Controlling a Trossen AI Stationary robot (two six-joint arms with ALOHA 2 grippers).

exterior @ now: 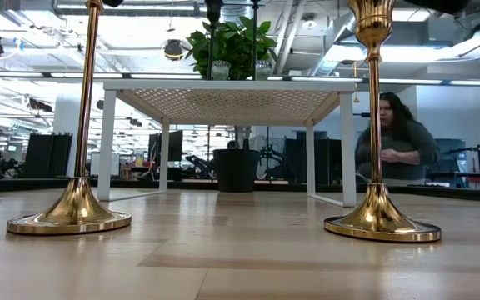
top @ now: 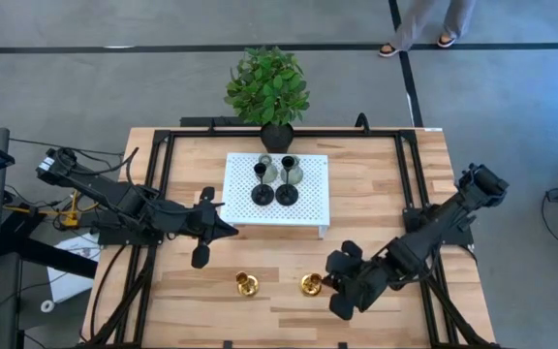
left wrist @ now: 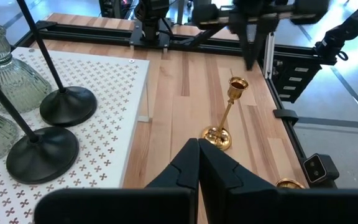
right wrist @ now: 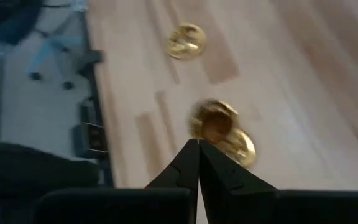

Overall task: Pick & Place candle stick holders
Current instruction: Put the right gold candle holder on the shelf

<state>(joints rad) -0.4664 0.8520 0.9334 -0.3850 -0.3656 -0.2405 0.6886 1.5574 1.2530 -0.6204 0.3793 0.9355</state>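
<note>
The right gripper (top: pixel 329 282) hangs just beside the right-hand gold holder (top: pixel 310 284) at the front of the wooden table (top: pixel 376 208), fingers pressed together and gripping nothing. The second gold holder (top: pixel 247 284) stands upright to its left. The left gripper (top: pixel 231 230) waits at the white platform's (top: pixel 308 204) front-left corner, fingers together too, while 2 black holders (top: pixel 261 191) and 2 grey-green holders (top: pixel 293 171) stand on that platform.

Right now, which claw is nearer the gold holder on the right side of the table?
Right. The right claw sits just beside that gold holder; the left claw is farther off, near the white platform.
</note>
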